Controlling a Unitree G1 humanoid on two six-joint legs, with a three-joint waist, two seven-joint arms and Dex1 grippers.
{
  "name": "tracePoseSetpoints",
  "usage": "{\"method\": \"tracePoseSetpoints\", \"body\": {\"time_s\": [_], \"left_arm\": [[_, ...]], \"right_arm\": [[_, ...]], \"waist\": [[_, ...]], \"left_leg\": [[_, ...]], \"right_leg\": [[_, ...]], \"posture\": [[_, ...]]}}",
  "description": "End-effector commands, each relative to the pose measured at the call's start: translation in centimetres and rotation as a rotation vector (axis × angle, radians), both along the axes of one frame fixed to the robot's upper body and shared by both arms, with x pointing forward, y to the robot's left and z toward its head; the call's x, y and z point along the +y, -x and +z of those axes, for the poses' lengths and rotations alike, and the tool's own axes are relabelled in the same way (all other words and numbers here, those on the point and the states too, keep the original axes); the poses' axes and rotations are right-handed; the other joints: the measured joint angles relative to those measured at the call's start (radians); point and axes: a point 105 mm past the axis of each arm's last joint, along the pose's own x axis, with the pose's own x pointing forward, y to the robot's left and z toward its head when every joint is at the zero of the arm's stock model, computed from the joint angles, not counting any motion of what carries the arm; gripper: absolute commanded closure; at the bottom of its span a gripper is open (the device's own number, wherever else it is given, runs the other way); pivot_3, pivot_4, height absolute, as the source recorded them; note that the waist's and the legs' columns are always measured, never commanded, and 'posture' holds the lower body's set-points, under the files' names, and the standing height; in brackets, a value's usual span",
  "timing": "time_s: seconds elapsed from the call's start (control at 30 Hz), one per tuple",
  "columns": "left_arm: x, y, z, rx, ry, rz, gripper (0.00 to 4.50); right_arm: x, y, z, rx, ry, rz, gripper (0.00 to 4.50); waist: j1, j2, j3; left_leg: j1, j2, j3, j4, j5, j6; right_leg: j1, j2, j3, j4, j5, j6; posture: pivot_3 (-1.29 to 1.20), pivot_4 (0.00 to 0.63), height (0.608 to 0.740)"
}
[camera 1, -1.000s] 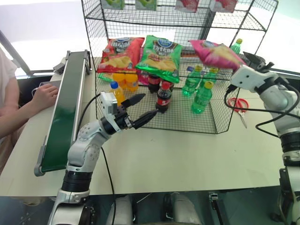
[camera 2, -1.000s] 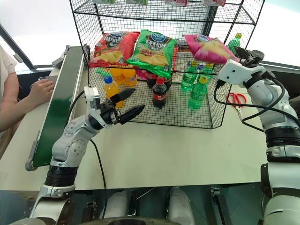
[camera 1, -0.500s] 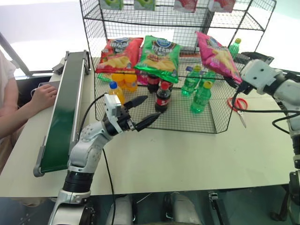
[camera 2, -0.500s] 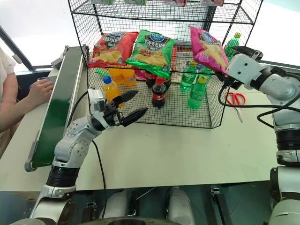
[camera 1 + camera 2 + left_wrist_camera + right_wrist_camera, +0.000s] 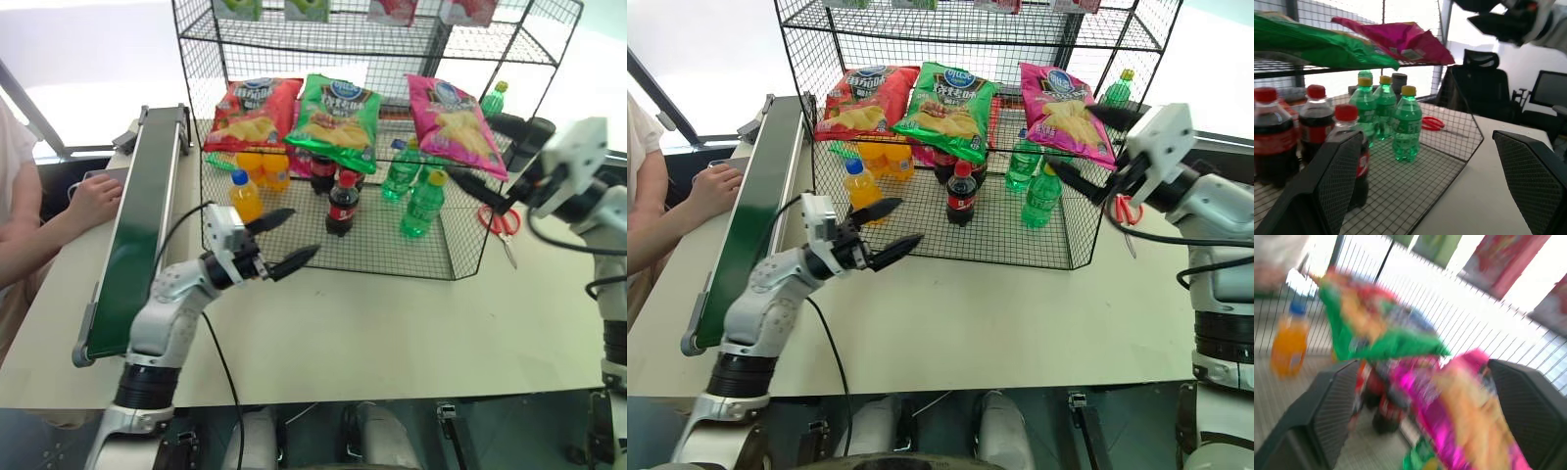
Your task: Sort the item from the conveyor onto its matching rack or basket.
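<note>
Two arms reach over a pale tabletop [image 5: 392, 323] in a bright room. At far left a person's hand [image 5: 93, 201] rests beside the green conveyor [image 5: 137, 235]. The left gripper [image 5: 284, 240] hangs spread and empty before the wire rack [image 5: 470, 264]. The pink chip bag [image 5: 453, 122], carried a second ago, now lies on the rack's shelf, logo end away from the robot, long axis running front to back. The right gripper [image 5: 480, 155] has released it, jaws wide.

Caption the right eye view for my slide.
Pink chip bag lies on the wire rack; open right gripper beside it.
</note>
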Motion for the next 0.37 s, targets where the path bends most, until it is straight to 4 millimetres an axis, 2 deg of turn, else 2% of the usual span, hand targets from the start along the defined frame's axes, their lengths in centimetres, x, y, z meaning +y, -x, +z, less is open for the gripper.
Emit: {"method": "tracePoseSetpoints", "body": {"time_s": [0.03,0.13,0.23,0.37], "left_arm": [[3.5,0.6,1.4,-0.037,-0.097,0.101,0.0],[5.8,1.3,0.5,0.005,-0.236,0.156,0.0],[7.4,1.9,-0.5,0.053,-0.316,0.174,0.0],[9.0,2.1,-0.4,0.052,-0.319,0.207,0.0]], "right_arm": [[2.2,3.7,-1.5,0.112,-0.086,0.111,0.12],[2.7,6.1,-4.9,0.286,-0.045,0.158,0.12],[2.3,7.7,-7.0,0.401,-0.023,0.178,0.12],[0.6,7.9,-8.9,0.463,0.006,0.124,0.12]], "waist": [[0.0,0.0,0.0],[0.0,0.001,0.0],[0.0,0.002,0.001],[0.0,0.001,0.0]], "left_leg": [[0.0,0.0,-0.001,0.0,0.0,0.001],[-0.001,-0.001,-0.001,0.0,-0.001,0.002],[0.0,-0.002,0.0,0.0,-0.002,0.003],[0.0,-0.002,0.0,0.0,-0.002,0.003]], "right_leg": [[0.001,0.0,-0.001,0.0,0.0,0.0],[0.0,-0.001,-0.001,-0.001,0.0,0.0],[0.001,-0.004,0.0,-0.001,0.0,0.0],[0.0,-0.004,0.0,-0.002,-0.002,-0.003]], "posture": [[0.0,0.15,0.74],[0.0,0.15,0.74],[0.0,0.15,0.74],[0.0,0.15,0.74]]}}
